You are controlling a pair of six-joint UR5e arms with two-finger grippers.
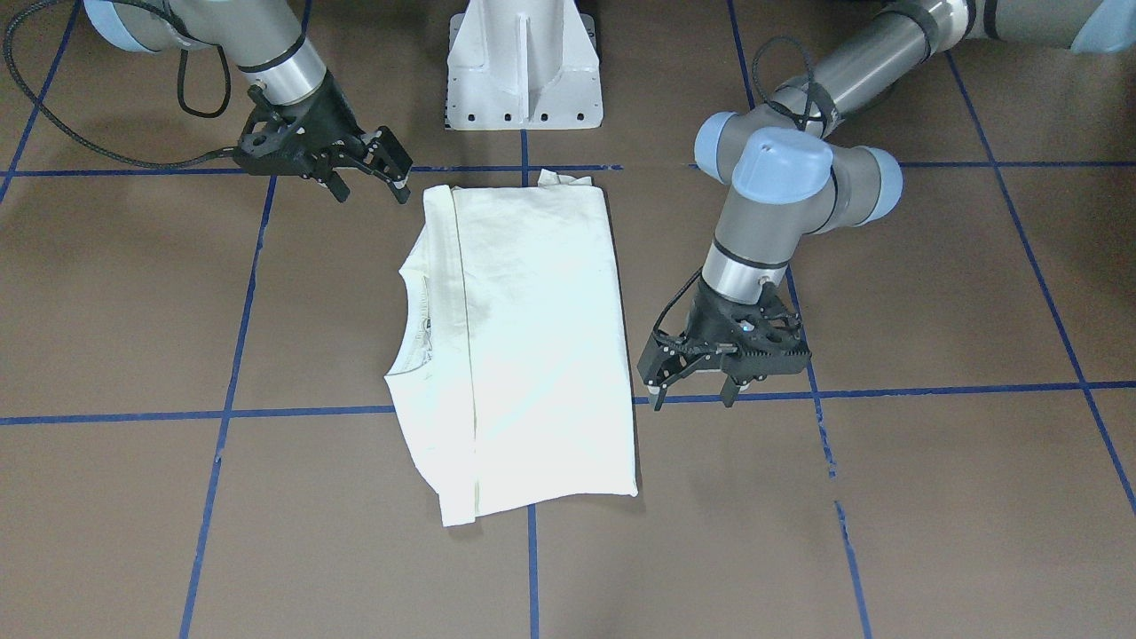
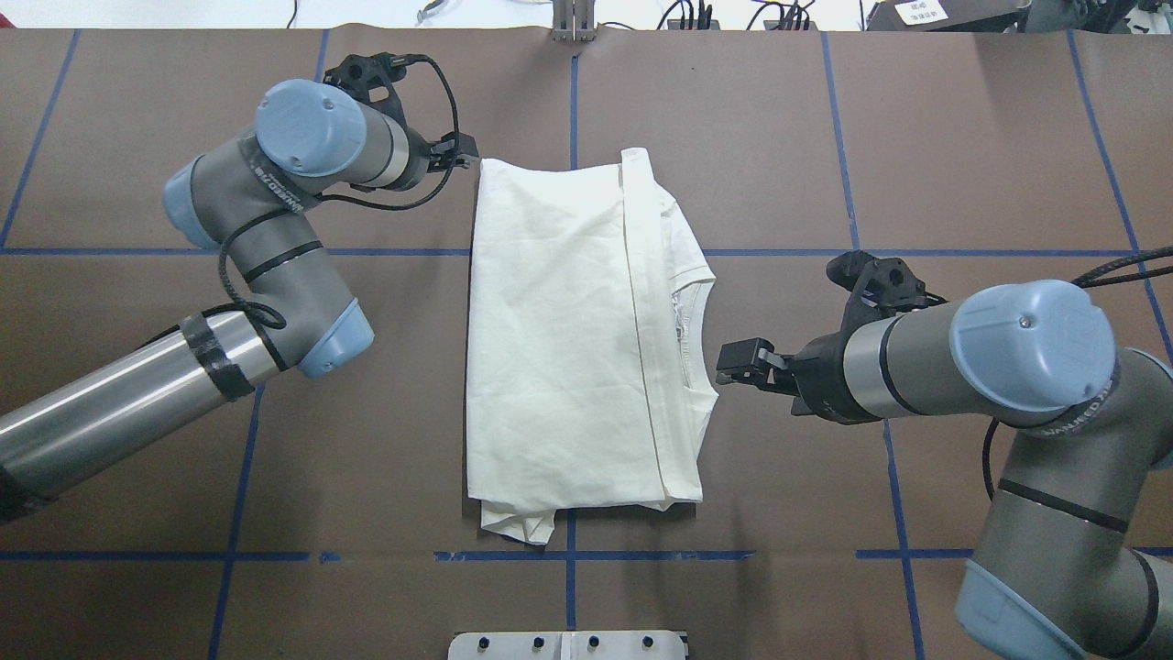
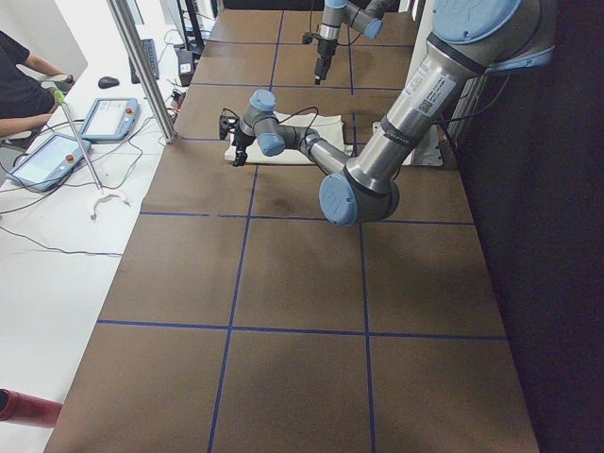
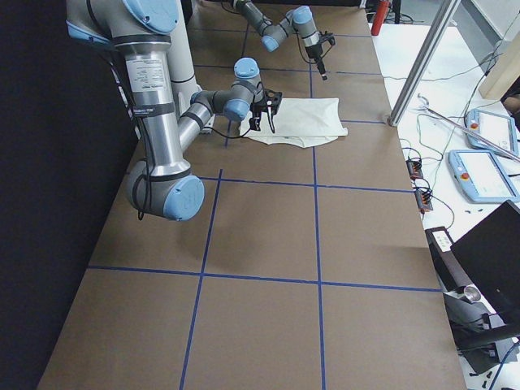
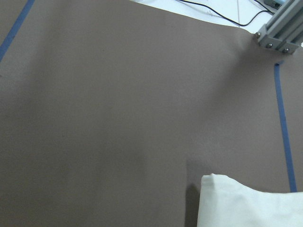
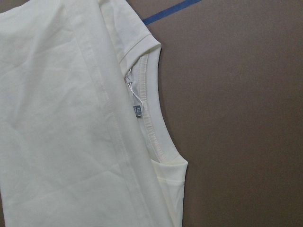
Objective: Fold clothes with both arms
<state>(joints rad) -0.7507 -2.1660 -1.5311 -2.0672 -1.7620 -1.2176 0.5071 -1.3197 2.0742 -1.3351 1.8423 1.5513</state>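
Observation:
The clothes are one cream-white shirt [image 1: 532,337] [image 2: 559,339], folded into a long rectangle with its plain side up. Its collar [image 2: 696,312] [image 6: 151,118] faces my right arm. My left gripper [image 1: 692,395] [image 2: 458,151] stands open and empty just off the shirt's far left corner [image 5: 246,203]. Open and empty too, my right gripper [image 1: 368,182] [image 2: 738,362] hovers beside the collar without touching the cloth. A bit of sleeve pokes out at the near edge [image 2: 518,527]. No print shows.
The white pedestal base [image 1: 524,71] [image 2: 568,646] stands at the robot's edge. Blue tape lines [image 1: 222,413] cross the brown table. An aluminium post [image 5: 279,33] stands at the far edge. A person's arm [image 3: 28,90] and tablets [image 3: 104,118] are beyond that edge.

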